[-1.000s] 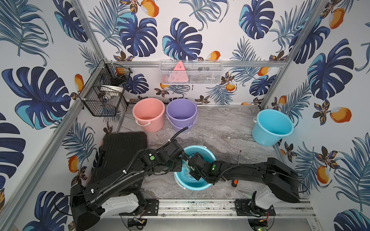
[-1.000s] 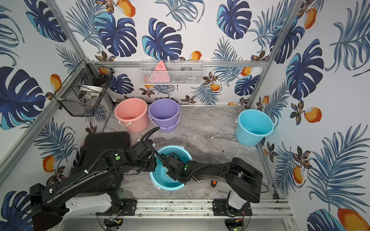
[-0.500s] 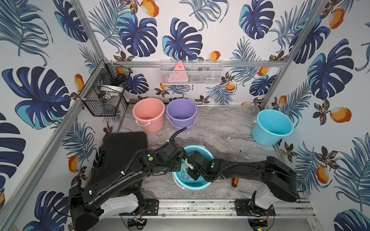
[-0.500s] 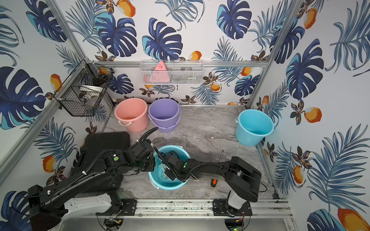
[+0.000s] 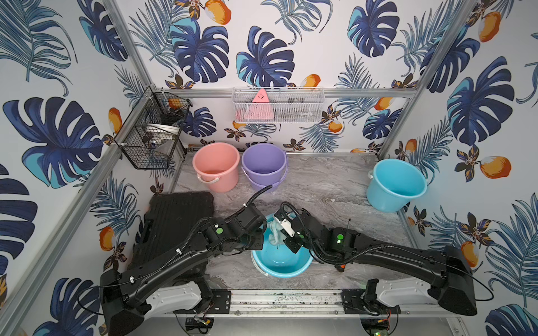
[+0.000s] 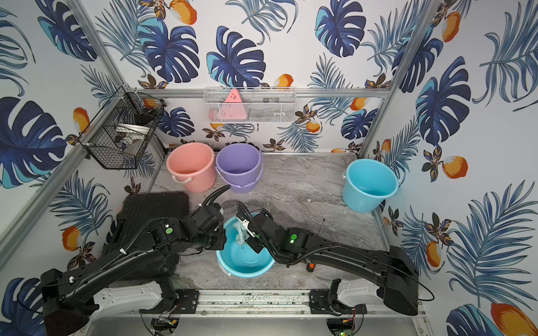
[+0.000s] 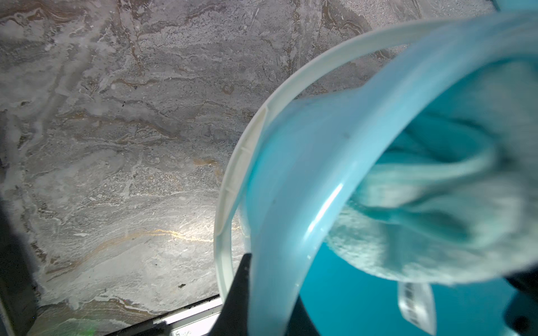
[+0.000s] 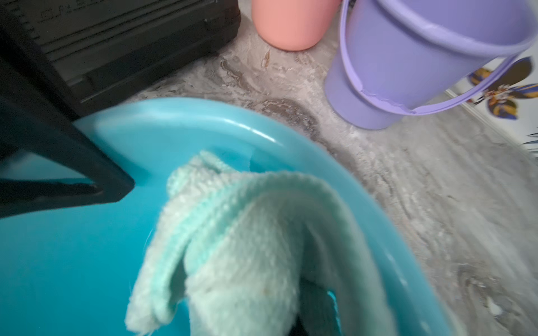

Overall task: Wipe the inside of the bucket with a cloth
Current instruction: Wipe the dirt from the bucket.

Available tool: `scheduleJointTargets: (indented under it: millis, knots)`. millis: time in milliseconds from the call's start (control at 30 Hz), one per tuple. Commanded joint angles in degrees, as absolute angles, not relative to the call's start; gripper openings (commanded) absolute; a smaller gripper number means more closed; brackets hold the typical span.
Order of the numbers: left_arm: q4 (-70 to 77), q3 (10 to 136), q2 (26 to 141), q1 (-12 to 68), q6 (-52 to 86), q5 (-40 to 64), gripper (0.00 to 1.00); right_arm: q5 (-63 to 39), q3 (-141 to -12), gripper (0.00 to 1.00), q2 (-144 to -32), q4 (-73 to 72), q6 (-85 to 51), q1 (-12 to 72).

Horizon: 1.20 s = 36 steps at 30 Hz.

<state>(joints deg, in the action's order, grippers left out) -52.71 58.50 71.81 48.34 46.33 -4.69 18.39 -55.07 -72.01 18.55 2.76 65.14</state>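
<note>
The blue bucket (image 5: pixel 281 261) (image 6: pixel 244 263) stands at the table's front middle. My left gripper (image 5: pixel 260 240) (image 7: pixel 267 296) is shut on its left rim, one dark finger (image 7: pixel 237 293) outside the wall and one inside. The pale mint cloth (image 5: pixel 272 237) (image 6: pixel 239 232) (image 8: pixel 241 247) hangs bunched inside the bucket against its far-left wall. My right gripper (image 5: pixel 280 230) is shut on the cloth, its fingertips mostly buried in the folds. The cloth's white tag (image 7: pixel 416 302) dangles below it in the left wrist view. The bucket's white handle (image 7: pixel 230 186) lies down along the outside.
A pink bucket (image 5: pixel 216 166) and a purple bucket (image 5: pixel 263 165) stand at the back. Another blue bucket (image 5: pixel 394 184) stands at the back right. A black case (image 5: pixel 174 221) lies left, under my left arm. An orange-handled screwdriver (image 5: pixel 341 266) lies beneath my right arm. Wire baskets (image 5: pixel 151 136) hang on the walls.
My right gripper has drawn the cloth from lower in the bucket up toward its far-left rim. The left gripper still holds the rim in the same place.
</note>
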Motion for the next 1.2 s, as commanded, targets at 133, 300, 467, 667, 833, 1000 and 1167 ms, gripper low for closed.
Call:
scheduleJointTargets:
  millis: [133, 300, 467, 667, 833, 1000, 1167]
  knots:
    - [-50.3, 58.6, 72.0, 48.3, 45.4, -4.5, 0.00, 27.3, -59.4, 0.00, -67.6, 30.0, 18.5, 66.0]
    - [-50.5, 58.9, 72.0, 48.3, 45.2, -4.5, 0.00, 32.9, -60.4, 0.00, -69.1, 35.1, 32.7, 68.7]
    - [-50.8, 59.3, 71.9, 48.4, 44.8, -4.6, 0.00, 37.9, -62.3, 0.00, -74.5, 40.1, 41.4, 69.7]
    - [-50.7, 59.3, 71.8, 48.4, 44.8, -4.4, 0.00, 36.2, -62.0, 0.00, -79.2, 42.3, 47.1, 69.9]
    - [-50.8, 59.7, 71.8, 48.3, 44.5, -4.4, 0.00, 30.0, -59.0, 0.00, -82.2, 39.1, 48.8, 69.8]
    - [-50.5, 59.7, 71.7, 48.3, 44.1, -4.0, 0.00, 25.7, -58.4, 0.00, -88.2, 36.5, 48.1, 69.5]
    - [-50.5, 59.3, 71.2, 48.3, 44.0, -3.8, 0.00, 20.9, -58.2, 0.00, -93.2, 33.1, 47.4, 68.8]
